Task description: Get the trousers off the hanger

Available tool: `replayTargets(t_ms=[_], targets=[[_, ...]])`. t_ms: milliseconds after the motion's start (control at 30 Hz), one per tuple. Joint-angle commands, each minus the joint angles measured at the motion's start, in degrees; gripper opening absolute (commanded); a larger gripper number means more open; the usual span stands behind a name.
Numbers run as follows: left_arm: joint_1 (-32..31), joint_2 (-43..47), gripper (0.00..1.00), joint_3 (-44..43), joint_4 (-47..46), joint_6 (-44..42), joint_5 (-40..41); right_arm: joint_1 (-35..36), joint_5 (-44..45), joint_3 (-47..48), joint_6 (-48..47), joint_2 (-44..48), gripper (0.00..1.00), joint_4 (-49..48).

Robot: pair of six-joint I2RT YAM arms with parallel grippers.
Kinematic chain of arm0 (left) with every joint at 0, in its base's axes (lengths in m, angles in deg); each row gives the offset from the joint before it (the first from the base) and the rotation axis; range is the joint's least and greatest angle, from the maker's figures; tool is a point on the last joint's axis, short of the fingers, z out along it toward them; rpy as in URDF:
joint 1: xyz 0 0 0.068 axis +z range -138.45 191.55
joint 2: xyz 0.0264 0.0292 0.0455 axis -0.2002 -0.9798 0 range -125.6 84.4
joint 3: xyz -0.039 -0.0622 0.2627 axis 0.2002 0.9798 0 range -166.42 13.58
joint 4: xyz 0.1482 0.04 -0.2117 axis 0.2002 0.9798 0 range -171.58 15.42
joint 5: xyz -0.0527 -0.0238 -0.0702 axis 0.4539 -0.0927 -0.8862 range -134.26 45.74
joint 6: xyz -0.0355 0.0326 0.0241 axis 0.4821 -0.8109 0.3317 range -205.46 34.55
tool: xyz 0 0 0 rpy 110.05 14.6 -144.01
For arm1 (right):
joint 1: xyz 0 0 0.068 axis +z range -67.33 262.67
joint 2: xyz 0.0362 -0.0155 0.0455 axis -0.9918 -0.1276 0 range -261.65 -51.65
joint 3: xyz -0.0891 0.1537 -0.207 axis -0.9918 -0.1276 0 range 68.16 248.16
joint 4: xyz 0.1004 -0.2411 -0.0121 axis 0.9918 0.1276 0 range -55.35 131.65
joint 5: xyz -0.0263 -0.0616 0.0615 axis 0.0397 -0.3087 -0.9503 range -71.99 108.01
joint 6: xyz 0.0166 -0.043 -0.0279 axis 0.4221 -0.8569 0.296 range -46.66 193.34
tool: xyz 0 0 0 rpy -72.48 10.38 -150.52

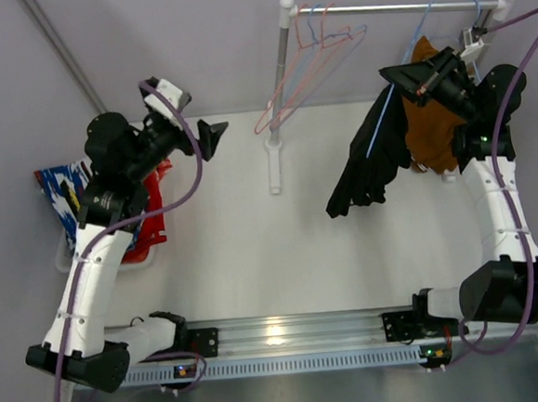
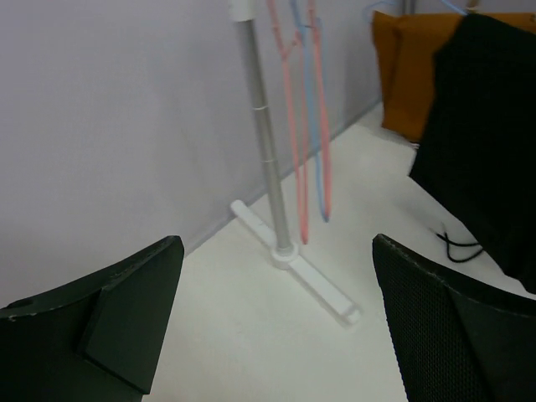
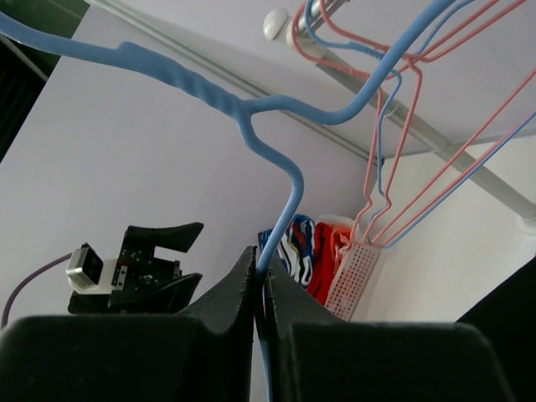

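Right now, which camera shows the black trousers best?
The top external view: the black trousers hang there whole. The left wrist view cuts them off at its edge; the right wrist view shows maybe a dark corner.

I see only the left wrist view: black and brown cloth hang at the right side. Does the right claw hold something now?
Observer: Yes. The right claw is shut on an arm of a blue hanger.
Operator: Where are the trousers already removed?
Observer: Red trousers and blue-and-white trousers lie in a white basket at the table's left side.
Operator: Is my left claw near the black trousers?
Observer: No. From above, the left claw is across the rack pole from the black trousers.
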Motion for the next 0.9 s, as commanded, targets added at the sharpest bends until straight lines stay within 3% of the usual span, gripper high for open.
replayTargets(t_ms=[0, 233, 367, 633, 867], targets=[[-8.25, -0.20, 0.99, -1.96, 2.96, -8.29, -1.56, -0.56, -3.81, 1.54, 1.84, 4.36, 0.00, -5.36], [-29.79, -0.12, 0.99, 4.79, -0.18, -9.54, 2.73, -0.56, -9.01, 0.58, 3.16, 6.64, 0.00, -4.83], [-39.63, -2.57, 0.99, 7.71, -9.22, -5.85, 9.94, -0.38, -10.24, -0.13, 2.38, 8.58, 0.00, -2.20], [-51.41, -9.25, 0.99, 10.43, -19.35, -1.45, 17.33, 1.81, -12.26, -0.66, 0.88, 11.48, 0.00, -0.35], [-54.68, -14.09, 0.99, 11.57, -23.48, -0.67, 26.35, 2.87, -12.00, 0.31, 0.18, 12.27, 0.00, 1.50]])
